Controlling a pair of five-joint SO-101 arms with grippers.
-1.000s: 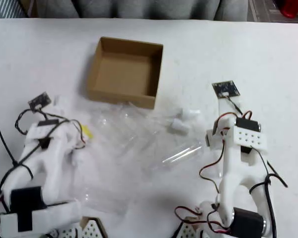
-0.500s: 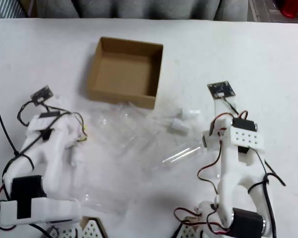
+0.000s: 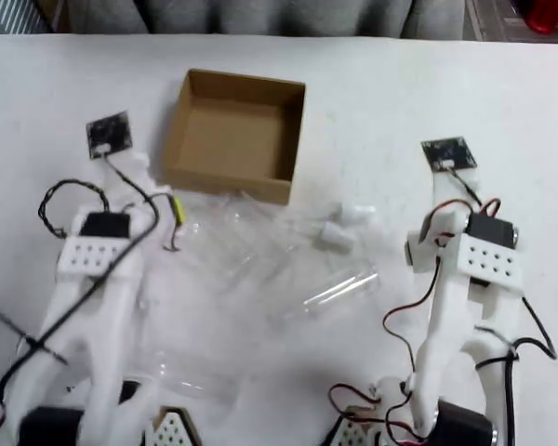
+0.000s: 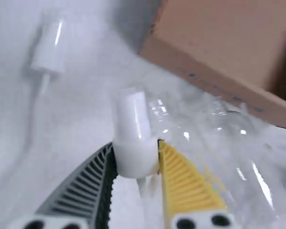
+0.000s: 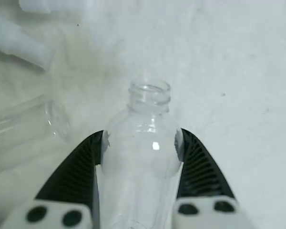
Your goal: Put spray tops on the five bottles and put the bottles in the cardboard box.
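- The left pincer (image 4: 136,147) is closed on a white spray top (image 4: 132,119). Its black finger and its yellow finger press the wide collar from two sides, and the narrow cap part stands out beyond the tips.
- This spray top is held beside a heap of clear bottles (image 4: 219,138), near the front wall of the cardboard box (image 4: 229,47).
- A second spray top (image 4: 50,45) lies on the white table (image 4: 19,143), well apart from the left pincer, with its thin tube visible.
- The right pincer (image 5: 140,138) is closed around a clear bottle (image 5: 149,114). Both black fingers touch the shoulder of it, one on each side.
- The neck of this bottle is open, with no top on it, and it points away from the pincer. I cannot tell if the bottle rests on the table or is a little above it.
- Just beside it there is a lying bottle (image 5: 24,129), on its side, with the closed base turned toward the held one.
- In the high view the cardboard box stands open and upright at the far middle of the table, and the heap is just in front of it, between the left arm (image 3: 98,269) and the right arm (image 3: 465,279).
- Two loose spray tops (image 3: 337,232) lie at the edge of the heap on the side of the right arm, near each other.
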